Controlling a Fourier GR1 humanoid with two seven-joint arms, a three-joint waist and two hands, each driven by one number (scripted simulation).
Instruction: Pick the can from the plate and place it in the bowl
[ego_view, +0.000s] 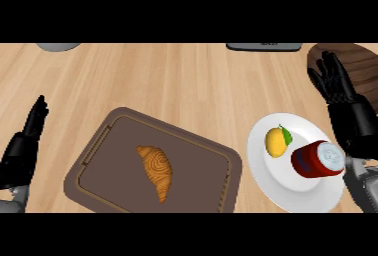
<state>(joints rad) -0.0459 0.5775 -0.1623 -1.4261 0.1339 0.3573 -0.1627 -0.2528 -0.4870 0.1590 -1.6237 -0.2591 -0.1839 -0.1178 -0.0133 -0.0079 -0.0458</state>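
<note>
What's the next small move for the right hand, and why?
Probably draw the right hand back toward the can and lower it beside the can, fingers open. The hand is open and holds nothing. It reaches over the brown bowl, past the can. The can sits untouched on the white plate, next to a yellow fruit.

Can (318, 159) on plate (295, 192), right of tray (96, 165)

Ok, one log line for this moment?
can: on plate beside yellow fruit | right robot hand: open, by bowl, holding nothing | left robot hand: open, resting at left edge | can not yet picked
</note>
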